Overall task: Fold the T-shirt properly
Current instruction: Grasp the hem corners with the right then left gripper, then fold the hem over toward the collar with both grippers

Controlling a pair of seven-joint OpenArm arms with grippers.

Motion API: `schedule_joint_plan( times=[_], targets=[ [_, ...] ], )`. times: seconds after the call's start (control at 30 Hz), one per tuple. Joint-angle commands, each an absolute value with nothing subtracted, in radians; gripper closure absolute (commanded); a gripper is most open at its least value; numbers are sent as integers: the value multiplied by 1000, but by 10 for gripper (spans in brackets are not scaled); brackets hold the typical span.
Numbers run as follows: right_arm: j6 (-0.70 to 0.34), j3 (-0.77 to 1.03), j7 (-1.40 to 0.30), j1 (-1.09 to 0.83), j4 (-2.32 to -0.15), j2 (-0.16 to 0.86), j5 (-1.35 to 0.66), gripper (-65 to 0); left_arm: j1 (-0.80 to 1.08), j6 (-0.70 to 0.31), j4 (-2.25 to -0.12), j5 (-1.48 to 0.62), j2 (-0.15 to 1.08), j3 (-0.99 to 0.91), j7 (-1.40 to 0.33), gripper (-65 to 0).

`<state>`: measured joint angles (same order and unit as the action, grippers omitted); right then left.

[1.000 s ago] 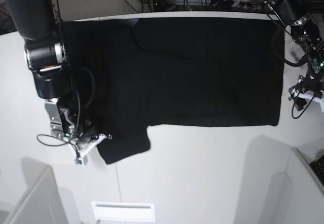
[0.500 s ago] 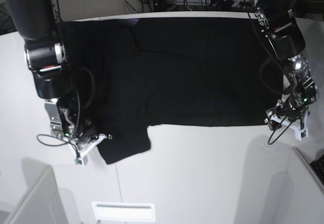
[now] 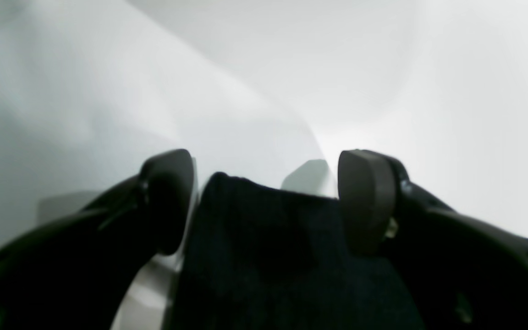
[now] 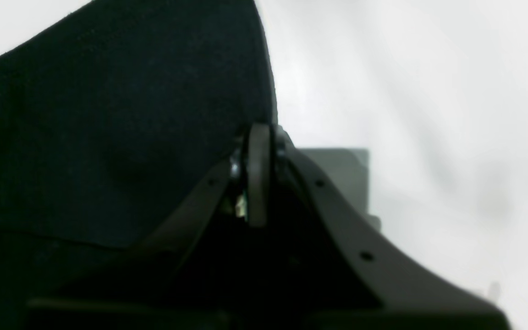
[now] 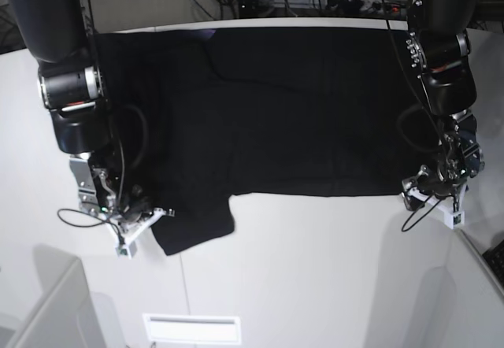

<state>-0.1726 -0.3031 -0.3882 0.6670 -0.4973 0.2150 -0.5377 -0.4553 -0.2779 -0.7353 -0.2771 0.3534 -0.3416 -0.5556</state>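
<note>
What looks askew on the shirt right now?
Nothing damaged. The T-shirt lies flat, one sleeve jutting out near the shut right gripper. The left gripper stands open astride the hem corner, not yet pinching it.

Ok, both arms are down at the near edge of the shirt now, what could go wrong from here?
1. The left gripper is open astride the hem corner of the T-shirt; closing might catch only the top layer, or miss the corner.
2. The right gripper is shut on the sleeve edge; the bite looks shallow, so the cloth could slip out on lifting.
3. If only one side lifts, the fold could come out skewed.
</note>
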Motion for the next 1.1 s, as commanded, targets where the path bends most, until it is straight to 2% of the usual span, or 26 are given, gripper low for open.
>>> schedule_joint_plan(
  times=[0.0, 0.17, 0.2, 0.27, 0.43, 0.47, 0.67, 0.8, 1.07],
  targets=[
    [-168, -300, -395, 696, -507, 223, -533, 0, -460, -274, -736, -275, 363, -343, -581, -479],
    [-168, -300, -395, 696, -507, 225, -533, 0, -441, -274, -739, -275, 363, -341, -581, -471],
    [-168, -300, -394, 696, -507, 225, -533, 0, -441, -274, -739, -275, 361, -338, -581, -446],
    [-168, -300, -392, 694, -507, 223, -533, 0, -441, -274, -739, -275, 361, -335, -581, -362],
    [-168, -298, -389, 690, -507, 223, -533, 0, -435, -274, -734, -269, 358, -329, -582, -23],
    [-168, -298, -387, 690, -507, 223, -533, 0, -424, -274, -739, -272, 358, -329, -582, 0],
    [-168, -298, -335, 670, -509, 223, -533, 0, -414, -277, -753, -275, 360, -332, -581, 0],
    [-168, -298, -334, 670, -519, 231, -533, 0, -352, -277, -881, -275, 361, -340, -587, 0],
    [-168, -209, -377, 605, -725, 254, -535, 0, -275, -277, -1035, -277, 361, -343, -588, 0]
  ],
)
